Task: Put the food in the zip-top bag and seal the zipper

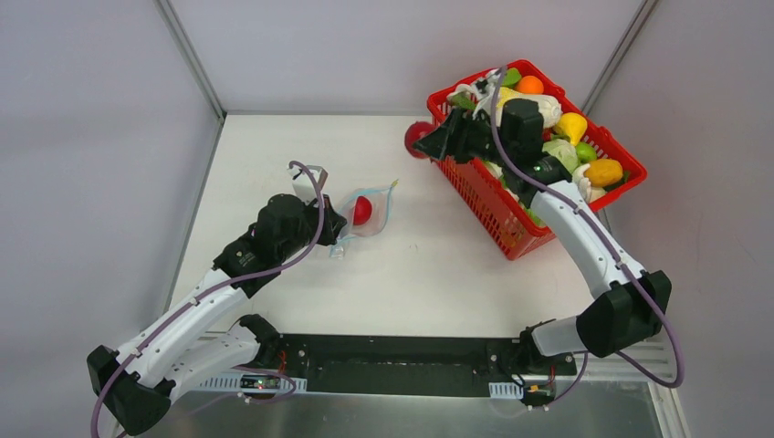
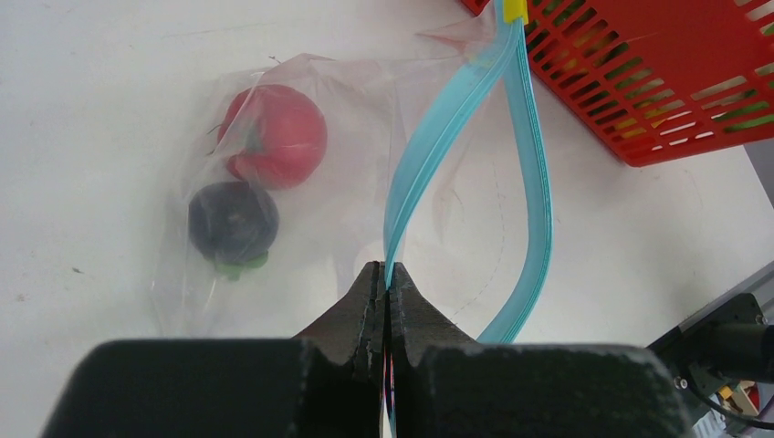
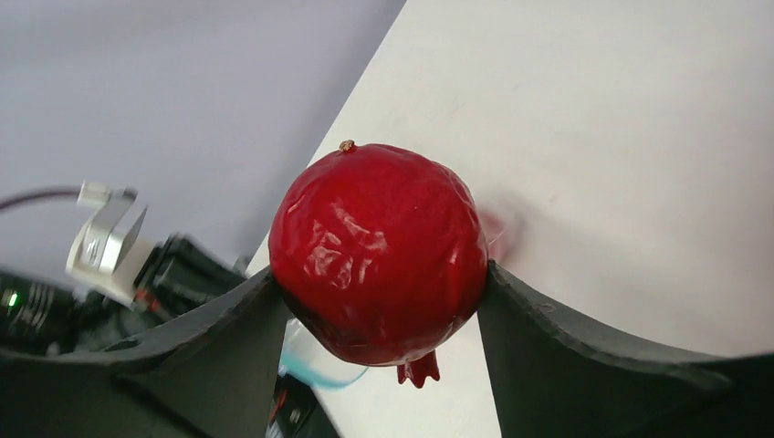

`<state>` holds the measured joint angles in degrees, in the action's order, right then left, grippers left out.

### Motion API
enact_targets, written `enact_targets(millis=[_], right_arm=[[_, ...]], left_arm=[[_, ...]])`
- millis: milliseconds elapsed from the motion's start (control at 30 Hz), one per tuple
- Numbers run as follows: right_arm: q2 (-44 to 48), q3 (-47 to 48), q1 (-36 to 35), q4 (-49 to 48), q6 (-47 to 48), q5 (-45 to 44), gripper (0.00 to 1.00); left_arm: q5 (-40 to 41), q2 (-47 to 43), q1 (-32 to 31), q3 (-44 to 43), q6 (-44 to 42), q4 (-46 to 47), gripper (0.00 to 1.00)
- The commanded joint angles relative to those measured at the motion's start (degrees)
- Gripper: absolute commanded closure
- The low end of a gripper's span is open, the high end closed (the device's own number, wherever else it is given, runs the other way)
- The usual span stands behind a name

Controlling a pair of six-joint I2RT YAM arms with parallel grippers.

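- The left gripper was pressed shut on one strip of the blue zipper, holding the bag agape
- A tomato and a purple ball lay inside
- The right gripper clamped a red fruit beside the basket, well apart from the bag
- Best, I judged: carry it low between the zipper strips before letting go
- No readable writing showed

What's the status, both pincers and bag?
Left pincer shut on zipper, bag open. Right pincer holds red fruit beside basket. Tomato, purple ball inside. Nothing blocking.
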<state>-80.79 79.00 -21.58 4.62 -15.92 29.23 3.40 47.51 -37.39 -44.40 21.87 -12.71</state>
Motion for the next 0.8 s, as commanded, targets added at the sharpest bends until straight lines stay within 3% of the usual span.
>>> enact_targets(millis=[0,233,400,767], right_arm=[[2.3,-3.3,-5.3,-0.6,0.5,11.2,0.46],[-0.6,-4.8,-15.3,2.7,3.6,12.2,0.44],[-2.8,-5.6,-18.8,3.6,4.1,10.4,0.44],[-7.6,-2.0,-21.7,9.6,6.9,-7.9,0.37]], left_arm=[[-1.9,0.4,0.5,-1.0,1.2,2.3,1.0],[-2.6,1.6,0.5,-2.2,1.3,1.8,1.0],[-2.7,1.7,0.5,-2.4,1.7,1.6,1.0],[-3.3,1.6,0.5,-4.1,1.7,0.5,1.0]])
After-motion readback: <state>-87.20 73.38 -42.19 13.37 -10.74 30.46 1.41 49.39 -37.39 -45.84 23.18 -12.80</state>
